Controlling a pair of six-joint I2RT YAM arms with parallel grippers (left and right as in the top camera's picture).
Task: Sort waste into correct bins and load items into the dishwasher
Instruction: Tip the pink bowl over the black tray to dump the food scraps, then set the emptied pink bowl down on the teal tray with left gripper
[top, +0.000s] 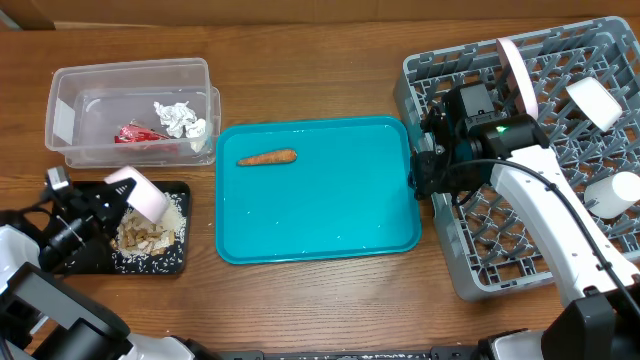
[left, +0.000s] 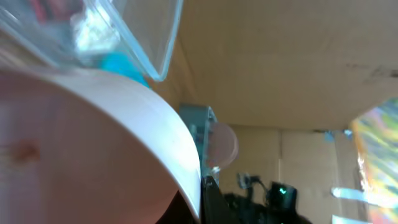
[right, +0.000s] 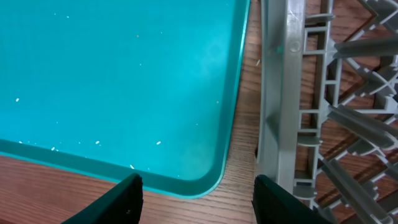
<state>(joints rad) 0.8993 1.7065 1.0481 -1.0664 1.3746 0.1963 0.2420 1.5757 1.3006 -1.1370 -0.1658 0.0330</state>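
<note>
My left gripper (top: 108, 203) is shut on a small white bowl (top: 145, 194), held tilted over the black tray (top: 178, 262), which holds beige food scraps (top: 148, 236). The bowl fills the lower left of the left wrist view (left: 93, 149). The clear tub (top: 70, 88) holds a red wrapper (top: 135, 133) and crumpled tissue (top: 178, 118). An orange carrot piece (top: 267, 157) lies on the teal tray (top: 330, 215). My right gripper (top: 424, 172) is open and empty between the teal tray and the grey rack (top: 470, 270); in the right wrist view its fingers (right: 198, 199) straddle the tray corner (right: 205, 180). Chopsticks are out of view.
The rack holds an upright white plate (top: 516, 68), a white cup (top: 594, 101) and another white piece (top: 612, 194). The rack's wall (right: 277, 93) stands close to the right of my right gripper. The clear tub's corner (left: 158, 50) is just above the bowl in the left wrist view.
</note>
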